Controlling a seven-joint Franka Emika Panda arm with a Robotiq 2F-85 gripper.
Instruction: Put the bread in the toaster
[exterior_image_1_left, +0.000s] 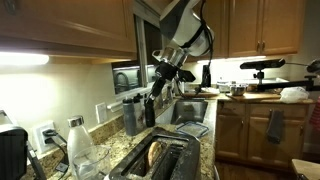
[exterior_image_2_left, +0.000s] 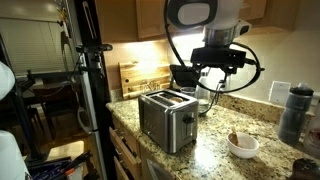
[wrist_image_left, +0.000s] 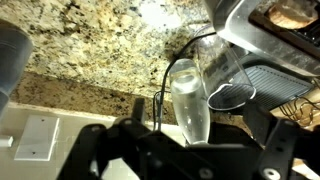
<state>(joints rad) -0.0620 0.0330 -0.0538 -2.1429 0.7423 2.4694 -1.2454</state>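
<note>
The bread sits down in a slot of the toaster, only its tan top and darker crust showing at the upper right corner of the wrist view; in an exterior view it is a pale patch in the steel top at the bottom centre of the frame. It stands on edge with its long side lying along the slot, and that slot follows the toaster's own long axis, which there runs from the bottom edge up and away into the picture. The tool hangs above the worktop, well apart from the toaster and higher than it, in the upper middle of both exterior views. In the wrist view its dark fingers stand spread at the bottom of the frame with nothing held between them. A clear bottle stands on the speckled granite just beside the toaster, and a small bowl lies lower right
</note>
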